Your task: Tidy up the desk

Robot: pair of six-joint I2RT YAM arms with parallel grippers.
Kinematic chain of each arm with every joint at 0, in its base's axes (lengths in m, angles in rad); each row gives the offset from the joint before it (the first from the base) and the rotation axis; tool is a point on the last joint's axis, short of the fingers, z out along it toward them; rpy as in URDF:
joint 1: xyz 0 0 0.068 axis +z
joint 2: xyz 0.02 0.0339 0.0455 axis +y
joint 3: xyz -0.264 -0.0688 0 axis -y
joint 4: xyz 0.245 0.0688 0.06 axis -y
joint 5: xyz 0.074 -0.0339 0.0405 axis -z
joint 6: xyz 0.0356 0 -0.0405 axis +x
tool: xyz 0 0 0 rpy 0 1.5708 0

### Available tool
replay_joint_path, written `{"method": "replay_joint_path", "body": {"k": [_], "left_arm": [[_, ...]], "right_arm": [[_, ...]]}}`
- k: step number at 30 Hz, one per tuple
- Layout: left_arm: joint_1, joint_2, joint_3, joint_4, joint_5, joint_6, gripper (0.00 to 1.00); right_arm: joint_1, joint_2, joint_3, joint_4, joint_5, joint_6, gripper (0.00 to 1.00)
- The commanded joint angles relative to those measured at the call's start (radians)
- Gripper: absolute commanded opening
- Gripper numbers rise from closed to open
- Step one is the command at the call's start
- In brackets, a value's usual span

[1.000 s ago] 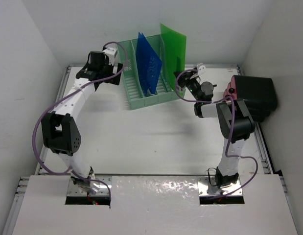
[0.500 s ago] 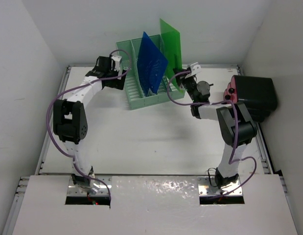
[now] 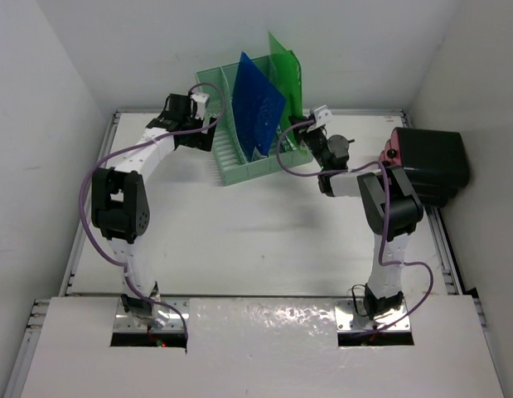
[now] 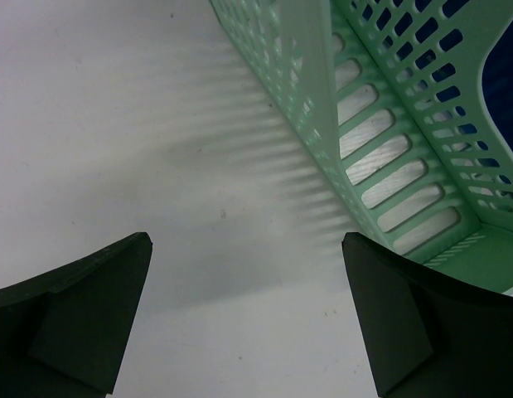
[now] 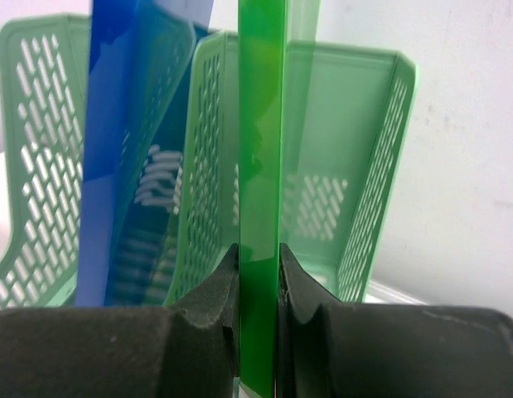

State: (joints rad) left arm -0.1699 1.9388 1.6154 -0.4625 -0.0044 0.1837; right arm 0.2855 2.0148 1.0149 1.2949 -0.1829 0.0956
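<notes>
The large flat white rectangular desk [image 3: 239,224] with thin metal rails fills the top view, and the arms reach toward its far edge. At 12 o'clock on it stands a mint-green slotted plastic file rack [image 3: 248,170], touching the back wall or just short of it (the top view does not settle which).

The right gripper [image 5: 258,278], at about 1 o'clock, has its two dark fingers [image 5: 210,298] pressed together on the lower edge of a thin translucent green plastic sheet [image 5: 260,124]. The sheet stands upright in the rack's slot on the 3 o'clock side. Whether its bottom edge rests on the rack floor cannot be told.

A translucent blue plastic sheet [image 3: 258,104] stands in the neighbouring slot toward 9 o'clock, tilted so that its top leans toward the green one.

The left gripper [image 4: 244,323] is at about 11 o'clock, just beside the rack's outer wall. Its fingers are spread wide apart over bare desk surface and hold nothing.

A boxy black object [image 3: 430,162] with a reddish patch on its near corner sits at the desk's 3 o'clock edge.
</notes>
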Motion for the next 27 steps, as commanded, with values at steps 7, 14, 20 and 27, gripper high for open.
{"method": "replay_joint_path", "body": {"k": [7,14,20,27], "left_arm": [[-0.020,0.005,0.075,-0.001,0.021,0.013,0.99],[-0.020,-0.020,0.061,0.005,0.021,0.025,0.99],[-0.020,-0.049,0.032,0.021,0.012,0.042,0.99],[-0.019,-0.067,0.018,0.022,0.017,0.053,0.99]], "right_arm": [[0.001,0.022,0.132,-0.153,0.028,-0.036,0.64],[-0.005,-0.053,0.273,-0.462,0.046,-0.118,0.68],[-0.039,-0.097,0.391,-0.615,0.030,-0.117,0.69],[-0.077,-0.097,0.453,-0.637,0.005,-0.050,0.43]]}}
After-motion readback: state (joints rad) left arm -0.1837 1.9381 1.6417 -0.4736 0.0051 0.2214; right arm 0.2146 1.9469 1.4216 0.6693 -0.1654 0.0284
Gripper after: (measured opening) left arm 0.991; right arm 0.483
